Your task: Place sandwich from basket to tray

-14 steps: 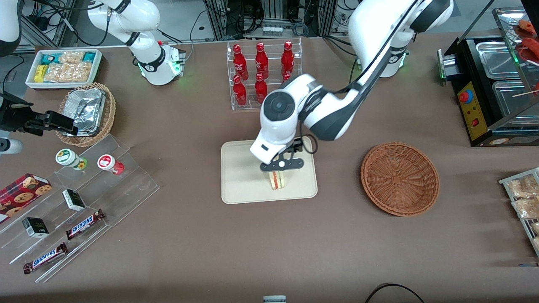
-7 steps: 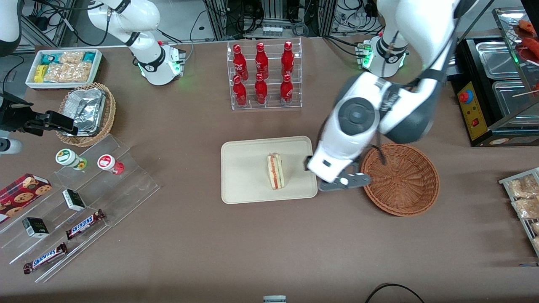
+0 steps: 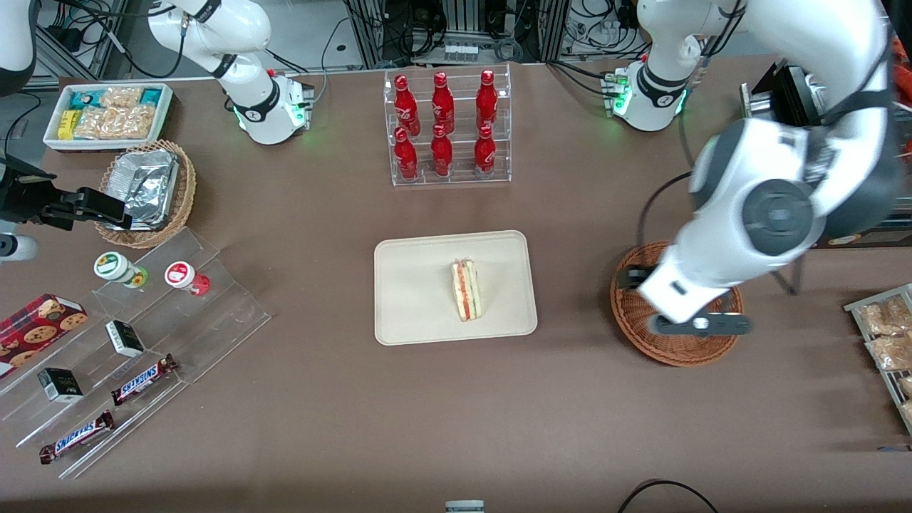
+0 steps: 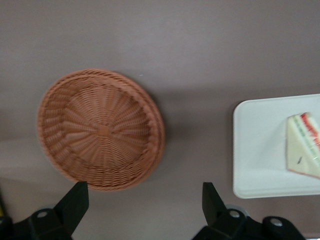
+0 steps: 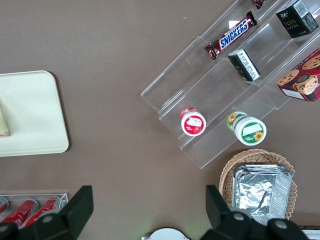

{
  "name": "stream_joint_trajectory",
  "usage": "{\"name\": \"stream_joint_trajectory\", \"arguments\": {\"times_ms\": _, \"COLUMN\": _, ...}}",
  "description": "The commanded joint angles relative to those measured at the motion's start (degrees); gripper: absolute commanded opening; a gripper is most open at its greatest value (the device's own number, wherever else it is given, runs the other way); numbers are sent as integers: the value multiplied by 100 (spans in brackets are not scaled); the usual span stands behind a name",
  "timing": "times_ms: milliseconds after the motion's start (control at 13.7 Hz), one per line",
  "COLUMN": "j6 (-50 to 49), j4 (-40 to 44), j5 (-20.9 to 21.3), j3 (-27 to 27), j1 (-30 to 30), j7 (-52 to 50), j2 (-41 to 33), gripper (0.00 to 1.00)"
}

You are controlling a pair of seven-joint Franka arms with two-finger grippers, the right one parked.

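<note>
The sandwich [image 3: 466, 290], a pale wedge with red, orange and green layers, lies on the cream tray [image 3: 413, 306] at mid-table. The reddish-brown wicker basket [image 3: 634, 313] sits beside the tray toward the working arm's end and holds nothing. My left gripper [image 3: 702, 325] hangs above the basket's tray side, open and empty. In the left wrist view the gripper [image 4: 144, 200] has its fingers [image 4: 75, 200] wide apart over bare table, with the basket [image 4: 100, 130], the tray [image 4: 255, 160] and the sandwich [image 4: 303, 145] all apart from it.
A clear rack of red bottles [image 3: 447, 128] stands farther from the camera than the tray. Acrylic steps with snacks [image 3: 142, 320], a tan basket of foil containers [image 3: 146, 189] and a white snack bin [image 3: 107, 114] lie toward the parked arm's end. A black warmer [image 3: 819, 164] stands near the basket.
The gripper rose from above the sandwich on the tray and swung away with the arm toward the working arm's end, ending above the basket. The sandwich stays on the tray.
</note>
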Motion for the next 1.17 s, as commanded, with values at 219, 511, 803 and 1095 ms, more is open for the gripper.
{"name": "stream_joint_trajectory", "arguments": {"times_ms": 219, "j6": -154, "j4": -1272, "j5": -394, "j3": 25, "j1": 737, "j7": 1232, "j2": -1289, "gripper": 100}}
{"name": "stream_joint_trajectory", "arguments": {"times_ms": 511, "j6": -242, "j4": -1924, "j5": -666, "j3": 517, "j1": 580, "j7": 1268, "j2": -2090, "gripper": 100}}
{"name": "stream_joint_trajectory", "arguments": {"times_ms": 803, "j6": -804, "j4": -1960, "j5": -676, "j3": 606, "j1": 457, "j7": 1260, "j2": -2512, "gripper": 100}}
{"name": "stream_joint_trajectory", "arguments": {"times_ms": 1095, "j6": -998, "j4": -1960, "j5": -676, "j3": 1177, "j1": 140, "j7": 1260, "j2": -2759, "gripper": 100}}
